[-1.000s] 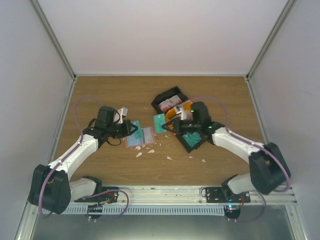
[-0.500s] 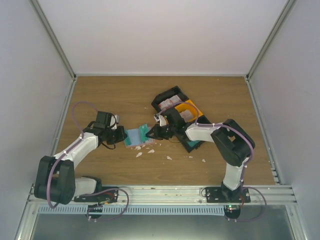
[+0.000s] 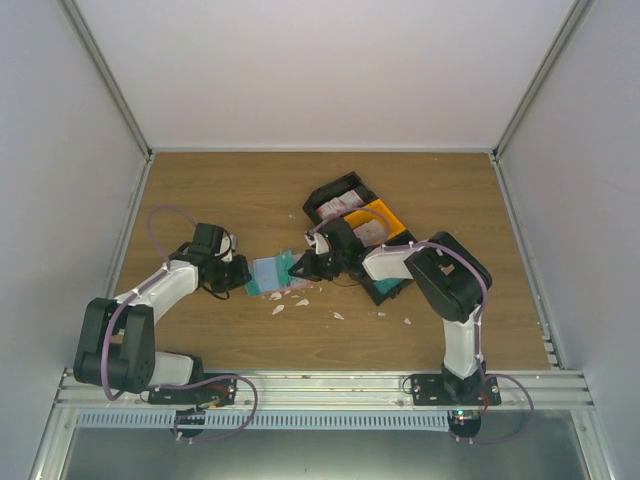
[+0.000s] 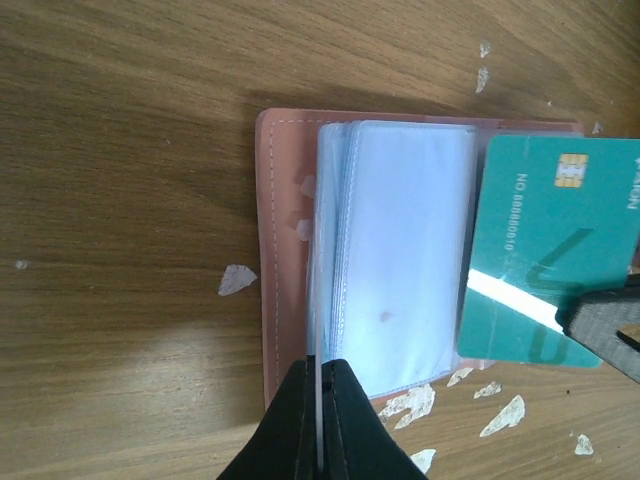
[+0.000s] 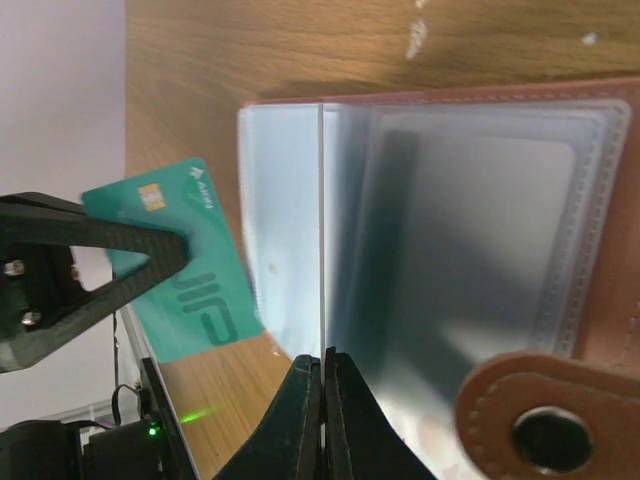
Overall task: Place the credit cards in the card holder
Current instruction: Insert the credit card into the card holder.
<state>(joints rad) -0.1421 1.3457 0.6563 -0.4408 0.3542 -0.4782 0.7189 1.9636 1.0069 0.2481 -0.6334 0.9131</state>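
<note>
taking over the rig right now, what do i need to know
Left gripper: shut on a teal card.
Right gripper: shut on a teal card, with its long edge at the sleeves' open side. It is not clearly in a pocket yet.
Done: nothing visibly stowed; the pockets in view look empty.
Left: slide these cards in, then fetch the rest, such as the red-and-white cards in the black bin.

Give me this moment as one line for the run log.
left claw: shut on a teal card | right claw: shut on teal card | cards: beside sleeves, not yet inserted
</note>
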